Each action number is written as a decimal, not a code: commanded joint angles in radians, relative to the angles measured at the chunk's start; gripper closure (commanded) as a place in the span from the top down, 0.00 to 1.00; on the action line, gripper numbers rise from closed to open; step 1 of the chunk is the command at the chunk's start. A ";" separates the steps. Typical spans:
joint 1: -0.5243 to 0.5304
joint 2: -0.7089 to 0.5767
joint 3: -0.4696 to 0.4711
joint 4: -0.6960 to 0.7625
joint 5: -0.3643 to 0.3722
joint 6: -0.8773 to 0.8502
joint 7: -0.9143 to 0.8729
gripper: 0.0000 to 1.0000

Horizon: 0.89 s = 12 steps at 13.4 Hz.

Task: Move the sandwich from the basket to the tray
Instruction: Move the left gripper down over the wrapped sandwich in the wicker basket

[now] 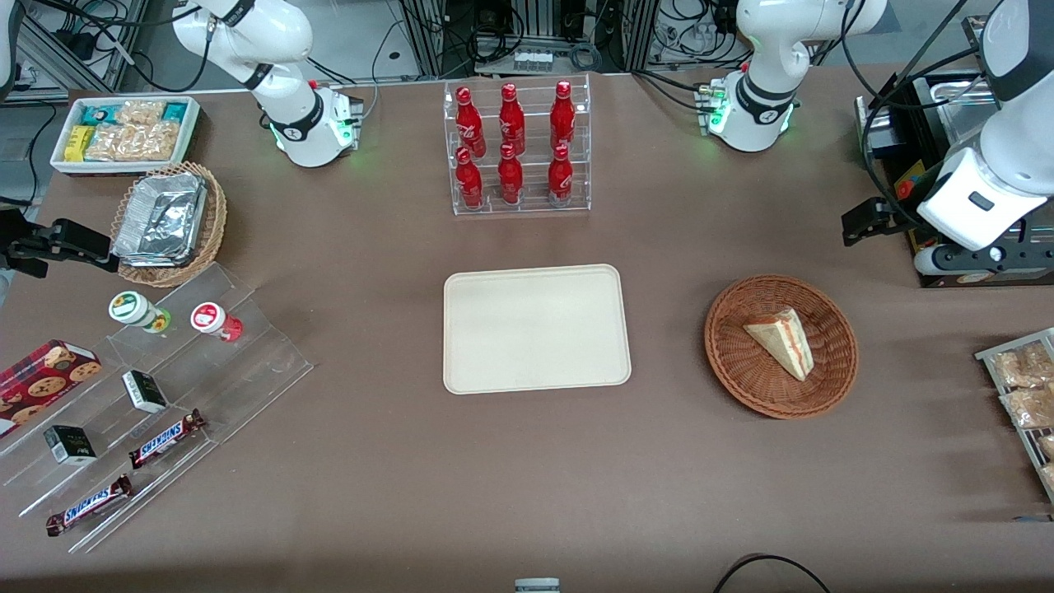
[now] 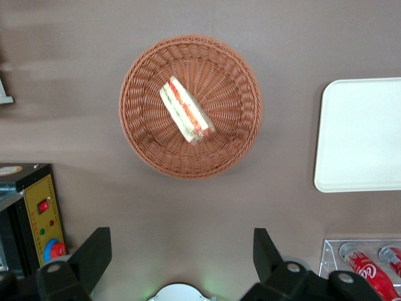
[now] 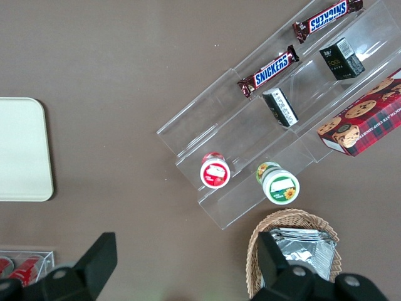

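The sandwich (image 1: pixel 782 342) (image 2: pixel 186 111), a pale bread wedge with red, orange and green layers, lies in the reddish-brown wicker basket (image 1: pixel 733 366) (image 2: pixel 150 150). The cream tray (image 1: pixel 535 329) (image 2: pixel 360 135) lies bare on the brown table beside the basket, toward the parked arm's end. My gripper (image 1: pixel 862 224) (image 2: pixel 180 251) hangs open and holding nothing, high above the table. It is farther from the front camera than the basket and toward the working arm's end. Its black fingers (image 2: pixel 94 254) stand wide apart with only table between them.
A clear rack of red bottles (image 1: pixel 516 148) (image 2: pixel 366 263) stands farther back than the tray. A black control box (image 1: pixel 930 165) (image 2: pixel 37 219) sits by the working arm. A wire rack of snack bags (image 1: pixel 1021 387) is at that end. An acrylic snack display (image 1: pixel 165 371) and a tan foil basket (image 1: pixel 169 218) are at the parked arm's end.
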 commanded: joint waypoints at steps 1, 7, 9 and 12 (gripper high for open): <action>0.006 -0.007 -0.001 0.016 -0.013 -0.026 0.017 1.00; 0.004 0.014 0.000 -0.113 -0.010 0.114 0.016 1.00; 0.006 0.019 0.000 -0.202 -0.010 0.219 0.011 1.00; 0.007 0.037 0.003 -0.328 -0.008 0.395 0.002 1.00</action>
